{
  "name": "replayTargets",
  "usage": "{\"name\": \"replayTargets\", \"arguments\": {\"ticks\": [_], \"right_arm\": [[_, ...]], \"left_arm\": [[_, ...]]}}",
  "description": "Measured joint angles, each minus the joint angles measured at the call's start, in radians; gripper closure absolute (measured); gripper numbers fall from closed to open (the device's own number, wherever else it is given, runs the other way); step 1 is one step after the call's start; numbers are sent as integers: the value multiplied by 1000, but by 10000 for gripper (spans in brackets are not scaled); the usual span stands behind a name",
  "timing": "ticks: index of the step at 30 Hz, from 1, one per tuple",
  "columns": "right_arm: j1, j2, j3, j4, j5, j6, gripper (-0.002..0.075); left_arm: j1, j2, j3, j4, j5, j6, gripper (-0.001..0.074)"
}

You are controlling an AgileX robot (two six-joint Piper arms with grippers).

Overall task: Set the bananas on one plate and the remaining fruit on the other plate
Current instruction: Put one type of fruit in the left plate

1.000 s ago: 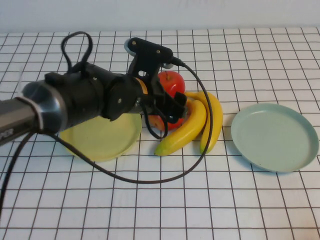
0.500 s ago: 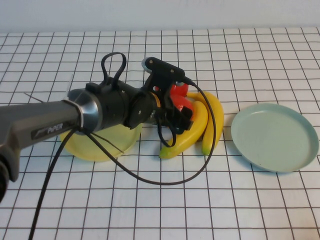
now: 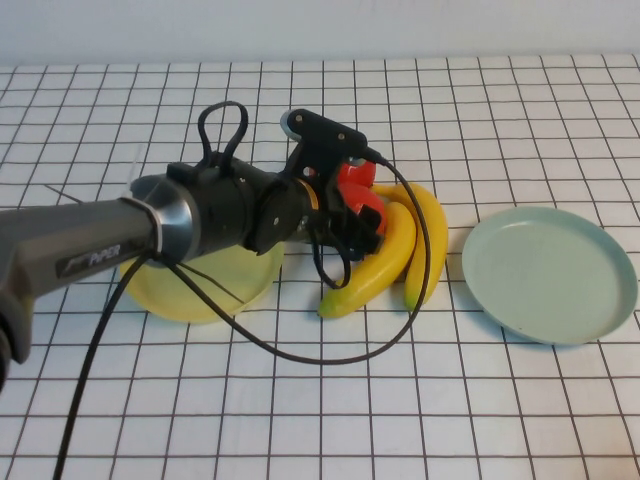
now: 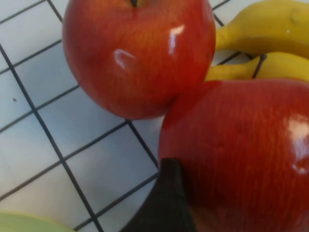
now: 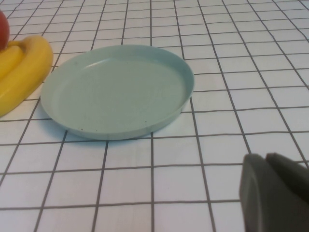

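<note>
Two red apples lie side by side on the table just right of the pale yellow plate (image 3: 200,288). My left gripper (image 3: 350,225) is down over the nearer apple (image 4: 241,154), which fills the lower right of the left wrist view. The farther apple (image 4: 140,53) touches it and shows red behind the wrist (image 3: 352,180). Two yellow bananas (image 3: 385,255) (image 3: 428,235) lie together right of the apples. The pale blue-green plate (image 3: 548,272) sits bare at the right. My right gripper (image 5: 275,193) is shut and low over the table near that plate (image 5: 116,87).
The left arm and its looping black cable (image 3: 300,355) cross above the yellow plate and the table in front of it. The tabletop is a white cloth with a black grid (image 3: 320,420), backed by a plain wall.
The left arm has swung right and dropped from just above the apples onto them. Its gripper now covers the nearer apple. The fruit has shifted slightly right; the plates have not moved.
</note>
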Motion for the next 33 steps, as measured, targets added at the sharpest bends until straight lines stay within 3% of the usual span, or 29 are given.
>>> {"name": "replayTargets", "arguments": {"ticks": [8,14,19,26,33], "right_arm": [[0,0,0,0,0,0,741],[0,0,0,0,0,0,741],[0,0,0,0,0,0,741],[0,0,0,0,0,0,741],[0,0,0,0,0,0,741]], "left_arm": [[4,-186,61,26,-90,0,155],[27,-432,331,-6,-228,13,155],[138,-542,537,-58,-268,20,155],[256,-542,612,-69,-282,18,155],[266,-469,612,-69,-292,-2,144]]}}
